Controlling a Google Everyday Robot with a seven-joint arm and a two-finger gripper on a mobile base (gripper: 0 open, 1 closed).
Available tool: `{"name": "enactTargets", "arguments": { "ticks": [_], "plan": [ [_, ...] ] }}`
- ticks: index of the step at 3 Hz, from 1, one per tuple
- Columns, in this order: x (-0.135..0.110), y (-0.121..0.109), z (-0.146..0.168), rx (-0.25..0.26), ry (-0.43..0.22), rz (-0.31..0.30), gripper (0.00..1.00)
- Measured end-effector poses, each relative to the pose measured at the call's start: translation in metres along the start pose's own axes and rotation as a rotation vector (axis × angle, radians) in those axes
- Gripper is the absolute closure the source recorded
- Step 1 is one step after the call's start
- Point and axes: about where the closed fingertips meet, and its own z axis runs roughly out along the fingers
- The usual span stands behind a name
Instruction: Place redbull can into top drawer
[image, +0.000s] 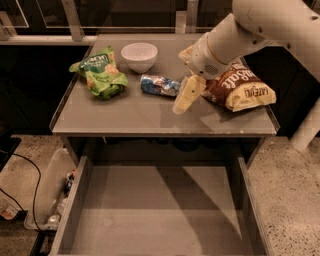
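Note:
The redbull can (159, 85) lies on its side near the middle of the table top, blue and silver. The gripper (185, 96) hangs from the white arm just to the right of the can, its pale fingers pointing down at the table. It holds nothing. The top drawer (160, 210) stands pulled out below the table's front edge, grey and with nothing in it.
A green snack bag (100, 72) lies at the table's left. A white bowl (139, 56) stands behind the can. A brown chip bag (243, 90) lies at the right, partly under the arm. A bin with clutter (55, 195) sits on the floor at the left.

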Motion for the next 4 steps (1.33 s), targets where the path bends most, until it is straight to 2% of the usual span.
{"name": "enactTargets", "arguments": {
  "ticks": [2, 4],
  "plan": [
    [-0.010, -0.025, 0.030, -0.019, 0.008, -0.015, 0.00],
    [-0.005, -0.022, 0.063, -0.082, 0.018, 0.006, 0.00]
  ]
}}
